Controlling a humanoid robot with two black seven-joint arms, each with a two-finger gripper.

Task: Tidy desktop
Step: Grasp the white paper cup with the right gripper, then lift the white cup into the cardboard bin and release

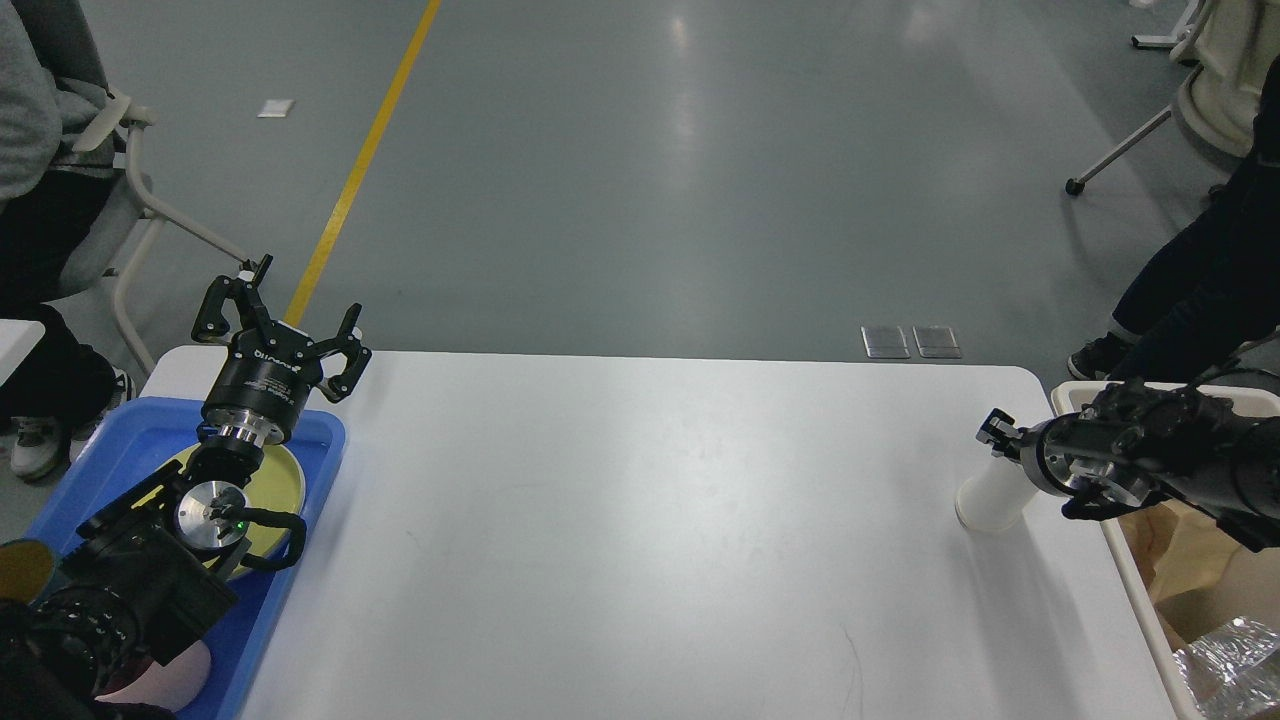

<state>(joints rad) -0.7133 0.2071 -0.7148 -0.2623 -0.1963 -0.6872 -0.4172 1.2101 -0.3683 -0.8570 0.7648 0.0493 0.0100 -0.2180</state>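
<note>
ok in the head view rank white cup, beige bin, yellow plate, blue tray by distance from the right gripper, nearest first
From the right gripper:
1. White cup, just below it, at the desktop's right edge.
2. Beige bin, right of the cup.
3. Yellow plate and blue tray, far left; too close to call.

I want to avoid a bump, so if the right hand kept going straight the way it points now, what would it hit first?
The right hand points mostly down at the large white tabletop, with the white paper cup at its fingertips. Beyond that, the way looks free to the tabletop, though height is unclear.
</note>
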